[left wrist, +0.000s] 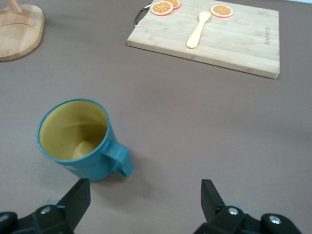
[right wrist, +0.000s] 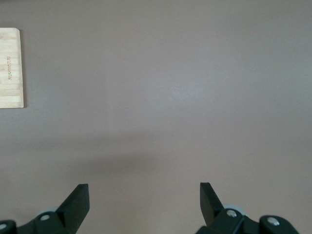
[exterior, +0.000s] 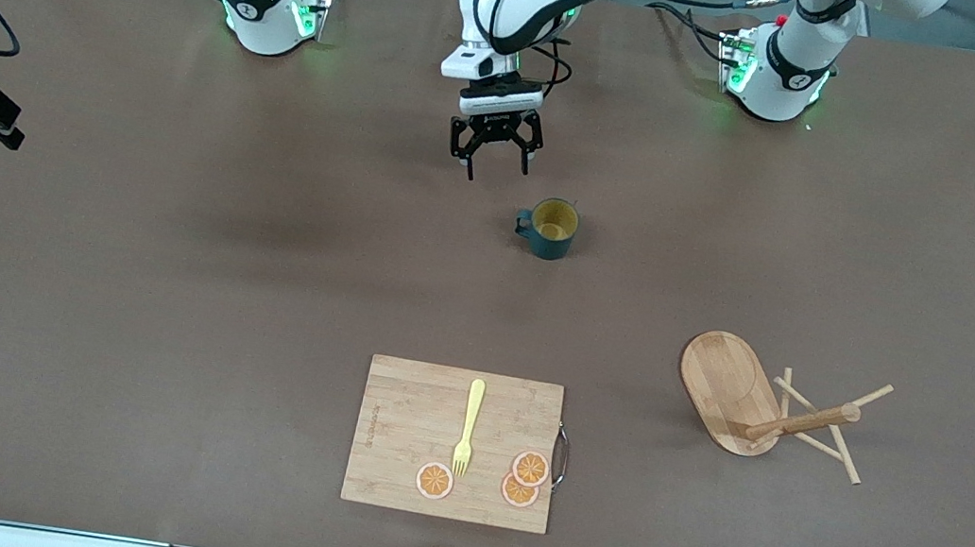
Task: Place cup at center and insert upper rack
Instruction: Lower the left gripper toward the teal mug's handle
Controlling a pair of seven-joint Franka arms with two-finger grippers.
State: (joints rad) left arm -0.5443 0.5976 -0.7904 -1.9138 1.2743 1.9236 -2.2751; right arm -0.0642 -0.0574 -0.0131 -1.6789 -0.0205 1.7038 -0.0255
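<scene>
Upright teal cup, mustard inside, side handle

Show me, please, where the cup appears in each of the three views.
Front view: the cup stands upright near the table's middle, by the open left gripper.
Left wrist view: the cup shows large, close to the gripper's fingers.
Right wrist view: not in it.
Shared landmark: the cutting board.

table: brown, matte | cup: upright near the middle, handle toward the right arm's end | upper rack: tipped on its side toward the left arm's end, nearer the front camera than the cup | cutting board: flat, nearest the front camera
</scene>
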